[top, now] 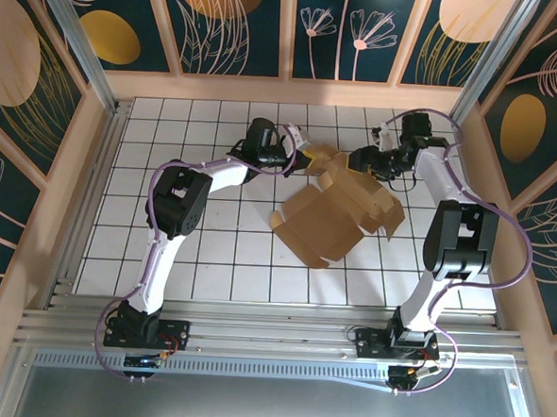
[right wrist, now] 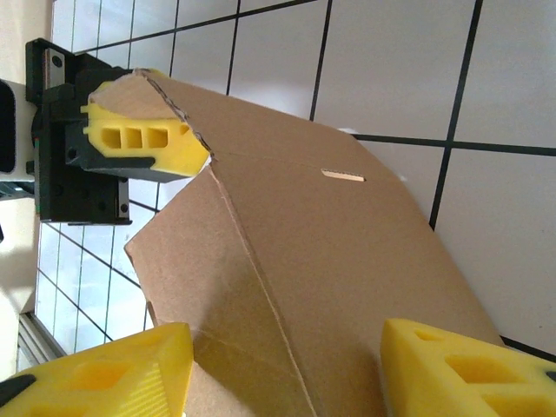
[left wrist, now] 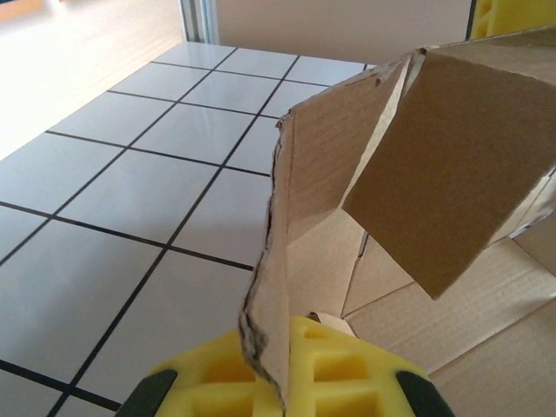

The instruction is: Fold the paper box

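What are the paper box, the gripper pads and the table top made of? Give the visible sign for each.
Paper box: brown corrugated cardboard, matte; faint ribbing and ragged cut edges show.
Gripper pads: yellow, matte, probably foam or soft plastic; moulded hollow cells.
Table top: white squares with dark lines, slightly glossy; tile or printed sheet, cannot tell.

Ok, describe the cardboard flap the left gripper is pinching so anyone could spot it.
On the white tiled table lies the paper box, a partly folded brown sheet right of centre. The flap is at its far left corner, raised off the tiles with its ragged edge clamped in the yellow-tipped left gripper.
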`<action>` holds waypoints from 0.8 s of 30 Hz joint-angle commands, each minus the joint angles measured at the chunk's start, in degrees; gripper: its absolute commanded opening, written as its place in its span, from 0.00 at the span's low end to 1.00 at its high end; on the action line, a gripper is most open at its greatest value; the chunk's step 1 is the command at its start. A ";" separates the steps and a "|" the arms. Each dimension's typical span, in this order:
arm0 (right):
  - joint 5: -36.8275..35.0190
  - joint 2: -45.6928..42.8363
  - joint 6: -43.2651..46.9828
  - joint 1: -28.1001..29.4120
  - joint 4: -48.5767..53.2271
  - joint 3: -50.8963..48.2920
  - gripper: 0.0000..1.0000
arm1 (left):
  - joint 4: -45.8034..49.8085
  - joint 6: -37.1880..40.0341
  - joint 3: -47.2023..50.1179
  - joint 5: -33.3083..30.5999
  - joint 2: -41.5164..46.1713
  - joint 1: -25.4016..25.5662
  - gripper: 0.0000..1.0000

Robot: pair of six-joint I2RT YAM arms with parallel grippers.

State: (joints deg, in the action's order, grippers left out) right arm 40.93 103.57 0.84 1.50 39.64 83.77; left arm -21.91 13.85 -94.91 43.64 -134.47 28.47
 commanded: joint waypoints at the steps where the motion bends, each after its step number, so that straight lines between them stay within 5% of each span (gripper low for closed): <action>1: 2.00 0.02 -1.40 -0.97 -1.43 -1.78 0.57 | 3.86 -2.79 -1.53 3.50 3.23 0.28 0.03; 17: 0.95 -1.49 -4.93 -1.32 -7.47 -6.46 0.48 | 1.28 -31.85 -4.27 8.10 3.83 3.85 0.19; 24: 0.57 -1.36 -5.45 -1.32 -8.11 -7.04 0.47 | 3.61 -32.32 -4.96 7.94 3.88 5.26 0.30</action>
State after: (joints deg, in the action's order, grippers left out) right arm 42.98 103.00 -3.70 -0.03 31.77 78.13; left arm -18.13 -17.15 -98.28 48.07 -132.90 32.14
